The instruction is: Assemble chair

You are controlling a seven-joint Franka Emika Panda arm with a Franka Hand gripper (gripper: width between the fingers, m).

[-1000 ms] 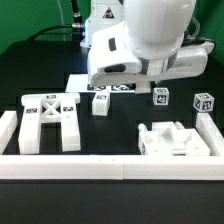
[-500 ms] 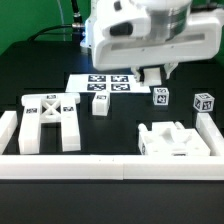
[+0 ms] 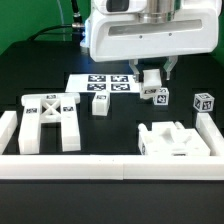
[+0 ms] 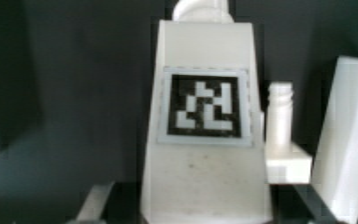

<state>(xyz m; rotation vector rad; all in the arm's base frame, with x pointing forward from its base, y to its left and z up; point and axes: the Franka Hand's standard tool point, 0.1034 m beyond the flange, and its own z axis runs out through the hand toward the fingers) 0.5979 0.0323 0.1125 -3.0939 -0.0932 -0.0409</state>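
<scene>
Claw [image 3: 152, 84] is clamping a tagged white chair part [image 4: 202, 110], jaws about half open, hovering by the marker board [image 3: 78, 82] edge, near a post [image 3: 160, 96].

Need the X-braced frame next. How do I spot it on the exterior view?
Find the long white rail across the foreground. Just behind it, toward the exterior view's left, lies the X-braced frame. Unlike the small post beside it, it is wide, with two legs and three tags on a crossed top.

Black tabletop [image 3: 115, 130] fronts a green backdrop [image 3: 30, 20].
</scene>
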